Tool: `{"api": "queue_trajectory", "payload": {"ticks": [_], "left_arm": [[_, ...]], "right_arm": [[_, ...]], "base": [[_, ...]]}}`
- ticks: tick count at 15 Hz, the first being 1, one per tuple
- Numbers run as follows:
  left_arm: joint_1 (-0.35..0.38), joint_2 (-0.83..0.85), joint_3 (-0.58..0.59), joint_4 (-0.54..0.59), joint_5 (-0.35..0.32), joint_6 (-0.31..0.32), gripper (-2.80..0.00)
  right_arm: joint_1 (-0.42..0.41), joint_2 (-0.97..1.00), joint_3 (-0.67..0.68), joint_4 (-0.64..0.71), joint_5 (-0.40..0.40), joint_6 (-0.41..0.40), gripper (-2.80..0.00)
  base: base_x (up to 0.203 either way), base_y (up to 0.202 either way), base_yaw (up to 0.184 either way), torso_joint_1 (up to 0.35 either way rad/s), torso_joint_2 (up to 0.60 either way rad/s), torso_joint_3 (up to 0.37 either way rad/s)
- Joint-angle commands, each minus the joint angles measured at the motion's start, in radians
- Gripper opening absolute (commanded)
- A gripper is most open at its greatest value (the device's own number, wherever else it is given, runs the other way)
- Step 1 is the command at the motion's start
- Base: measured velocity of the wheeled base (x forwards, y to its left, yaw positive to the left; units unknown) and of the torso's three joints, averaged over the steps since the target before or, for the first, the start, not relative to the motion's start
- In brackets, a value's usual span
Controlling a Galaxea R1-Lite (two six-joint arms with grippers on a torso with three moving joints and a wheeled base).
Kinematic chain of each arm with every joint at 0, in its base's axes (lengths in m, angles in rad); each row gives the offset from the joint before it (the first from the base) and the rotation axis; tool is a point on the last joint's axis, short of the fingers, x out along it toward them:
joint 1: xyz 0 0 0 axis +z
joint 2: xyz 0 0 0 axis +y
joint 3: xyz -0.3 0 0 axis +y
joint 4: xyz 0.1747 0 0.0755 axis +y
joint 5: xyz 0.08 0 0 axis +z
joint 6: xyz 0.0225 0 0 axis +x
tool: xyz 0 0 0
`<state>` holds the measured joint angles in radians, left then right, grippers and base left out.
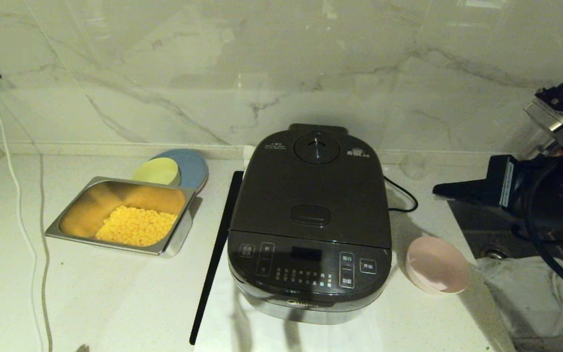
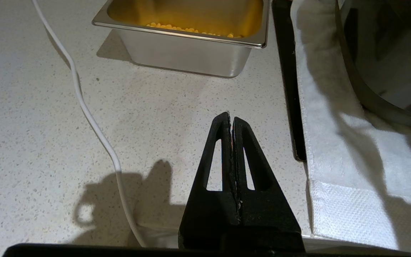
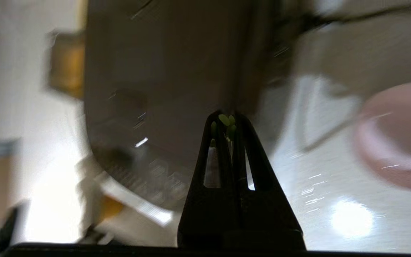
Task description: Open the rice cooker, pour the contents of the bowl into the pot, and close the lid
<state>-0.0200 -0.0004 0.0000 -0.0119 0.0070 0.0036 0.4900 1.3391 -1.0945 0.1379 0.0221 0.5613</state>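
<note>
We see the right gripper with its black fingers pressed together on nothing but a few bright green bits stuck at the tips; in the head view it hangs level at the right, tips aimed toward the large glossy black rice cooker and well apart from it. The left gripper sits parked low above the speckled white desk, fingers closed and empty, beside a white cloth that lies under the cooker.

The cooker stands mid-desk, its long axis running from the marble wall toward us, touch panel facing us. Its black hinged lid is down, so the pot is hidden. The small round pale pink bowl rests just beside the cooker's front right corner, tilted; we cannot tell what it holds. Open desk lies between bowl and right fingers; right of the bowl the desk ends at a dark sink.

Left of the cooker lie a black strip, a rectangular steel tray of yellow corn kernels, a small yellow bowl on a blue plate, and a white cable. The right wrist view is smeared.
</note>
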Motion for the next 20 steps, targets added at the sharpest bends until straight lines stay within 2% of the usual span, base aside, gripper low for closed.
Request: {"api": "queue_trajectory", "payload": {"ticks": [1,5,7,10,13,17,20], "left_arm": [[0.000,-0.001,0.009,0.000,0.001,-0.001,-2.80],[0.000,-0.001,0.009,0.000,0.001,-0.001,-2.80],[0.000,-0.001,0.009,0.000,0.001,0.001,-2.80],[0.000,-0.001,0.009,0.000,0.001,-0.001,-2.80],[0.000,-0.001,0.009,0.000,0.001,0.000,-2.80],[0.000,-0.001,0.009,0.000,0.001,-0.001,-2.80],[0.000,-0.001,0.009,0.000,0.001,0.001,-2.80]], "right_arm": [[0.001,-0.010,-0.005,0.002,-0.117,-0.027,-2.80],[0.001,-0.086,0.001,0.004,-0.358,-0.140,-2.80],[0.001,-0.153,0.019,0.015,-0.434,-0.194,-2.80],[0.001,-0.256,0.072,0.029,-0.475,-0.229,-2.80],[0.001,-0.355,0.125,0.057,-0.531,-0.234,-2.80],[-0.002,-0.492,0.186,0.105,-0.560,-0.233,-2.80],[-0.052,-0.624,0.245,0.152,-0.572,-0.245,-2.80]], "base": [[0.000,0.000,0.000,0.000,0.00,0.000],[0.000,0.000,0.000,0.000,0.00,0.000],[0.000,0.000,0.000,0.000,0.00,0.000],[0.000,0.000,0.000,0.000,0.00,0.000],[0.000,0.000,0.000,0.000,0.00,0.000],[0.000,0.000,0.000,0.000,0.00,0.000],[0.000,0.000,0.000,0.000,0.00,0.000]]}}
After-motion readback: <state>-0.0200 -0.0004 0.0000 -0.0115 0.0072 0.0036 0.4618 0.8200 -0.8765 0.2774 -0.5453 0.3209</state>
